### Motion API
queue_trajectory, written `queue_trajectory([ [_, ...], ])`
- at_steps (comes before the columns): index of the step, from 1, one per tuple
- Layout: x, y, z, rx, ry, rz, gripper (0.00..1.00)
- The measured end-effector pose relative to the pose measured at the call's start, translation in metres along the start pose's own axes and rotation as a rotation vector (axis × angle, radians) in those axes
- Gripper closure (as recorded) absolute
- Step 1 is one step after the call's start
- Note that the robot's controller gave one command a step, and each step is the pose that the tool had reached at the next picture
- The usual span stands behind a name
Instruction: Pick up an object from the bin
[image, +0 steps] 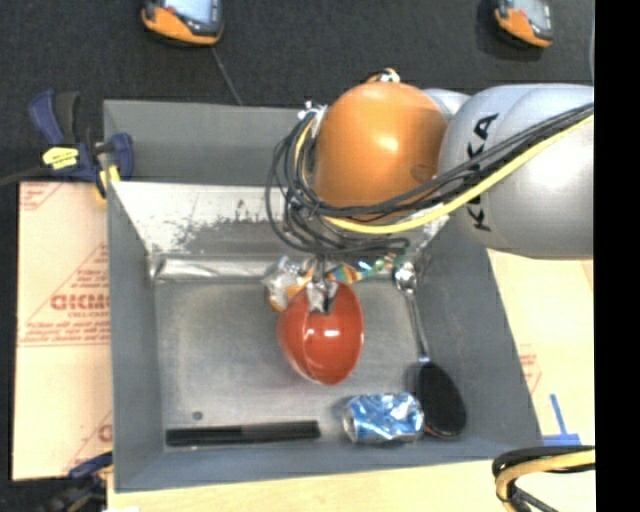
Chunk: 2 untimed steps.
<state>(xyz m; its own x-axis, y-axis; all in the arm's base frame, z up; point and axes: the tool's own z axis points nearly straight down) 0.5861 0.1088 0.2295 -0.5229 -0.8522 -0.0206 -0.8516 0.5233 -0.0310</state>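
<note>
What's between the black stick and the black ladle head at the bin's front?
Camera view: a crumpled blue wrapper, close against the ladle head; bare floor between it and the black stick.

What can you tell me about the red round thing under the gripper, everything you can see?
The red thing is smooth, glossy and rounded, like a hard plastic ball or an upturned bowl; I cannot tell which. It looks whole, with a bright highlight on its skin. It rests on the floor of the bin, near the middle. The gripper stands over its upper edge and hides that part. It lies apart from the blue crumpled thing below it in the view.
</note>
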Motion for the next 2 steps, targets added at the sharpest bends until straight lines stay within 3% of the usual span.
queue_trajectory([
  [1, 0.0021, 0.0058, 0.0383, -0.007, -0.005, -0.030, 1.00],
  [2, 0.0053, 0.0153, 0.0416, -0.010, 0.006, -0.042, 1.00],
])
